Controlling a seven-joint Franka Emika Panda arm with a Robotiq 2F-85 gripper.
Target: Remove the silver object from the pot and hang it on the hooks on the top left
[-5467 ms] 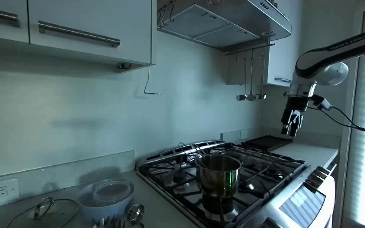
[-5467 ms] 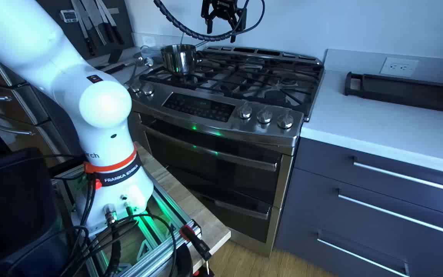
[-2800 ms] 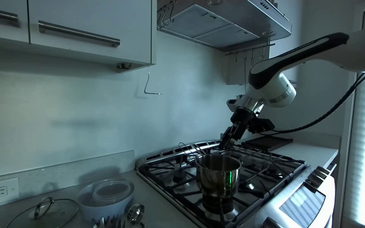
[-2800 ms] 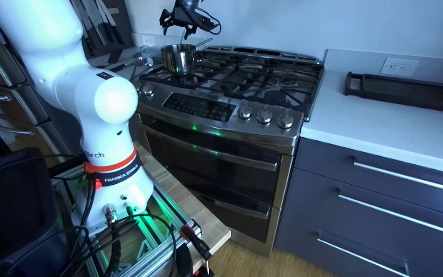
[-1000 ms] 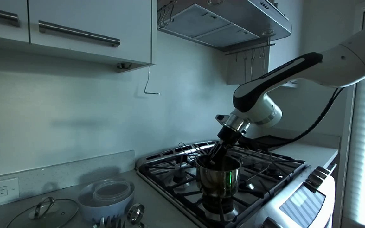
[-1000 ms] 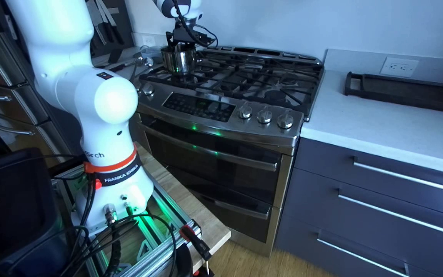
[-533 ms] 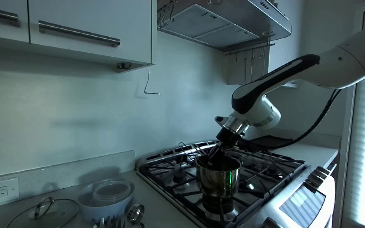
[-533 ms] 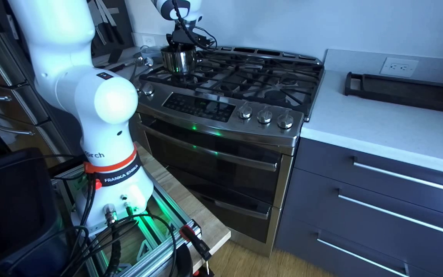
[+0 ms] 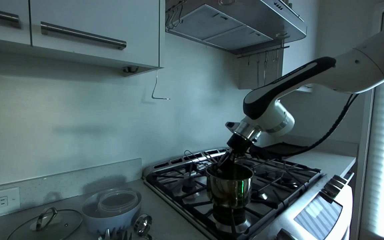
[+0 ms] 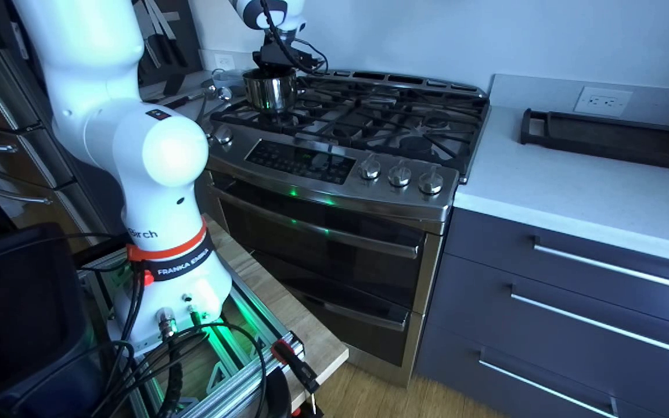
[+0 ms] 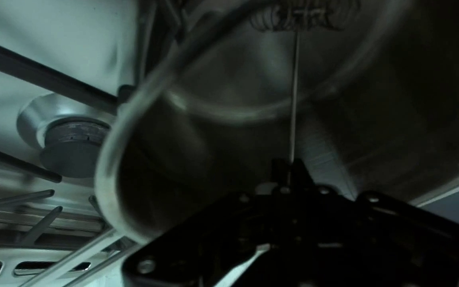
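Wrist view: my pincer (image 11: 290,171) looks clamped on the whisk (image 11: 294,99) by its shaft, head inside the pot (image 9: 230,193). I judge grasping done; lifting out and hanging on the hooks (image 9: 173,18) remain.

In the wrist view, the coiled head of the thin silver wire utensil (image 11: 294,95) runs off the top edge; the black metal pincer (image 11: 289,169) is cut off below. In an exterior view, the round steel pot (image 10: 268,96) hides the pincer's tips, and the right edge crops the flat black tray (image 10: 630,139).
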